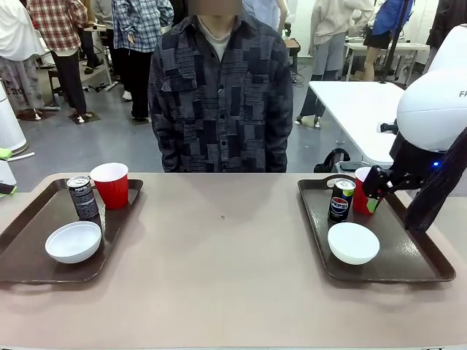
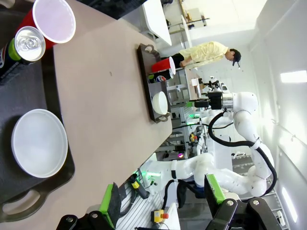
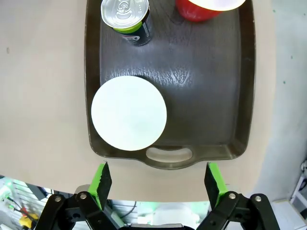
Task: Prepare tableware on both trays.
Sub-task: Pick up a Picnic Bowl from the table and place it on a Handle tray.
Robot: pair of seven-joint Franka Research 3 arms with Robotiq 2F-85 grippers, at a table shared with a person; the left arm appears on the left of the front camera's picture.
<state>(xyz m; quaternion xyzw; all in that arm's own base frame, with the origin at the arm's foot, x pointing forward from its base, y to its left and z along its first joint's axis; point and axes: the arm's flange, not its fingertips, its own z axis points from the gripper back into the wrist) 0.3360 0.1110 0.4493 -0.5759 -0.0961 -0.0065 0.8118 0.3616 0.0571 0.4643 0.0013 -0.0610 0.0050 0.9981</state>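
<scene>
Glossy round white bowl [image 3: 128,113] – smooth brown tray [image 3: 201,115], both tools wide

The dark blue can [image 1: 340,200] standing at the far end of the tray [image 1: 423,266] by the tabletop's right edge carries the round red, white and blue Pepsi logo. On the black can [image 1: 83,197] in the tray [image 1: 22,262] at the tabletop's left edge there is pale lettering near the top, too small to read. The white robot arm [image 1: 436,102] shows the letters "F" at the picture's right edge.
</scene>
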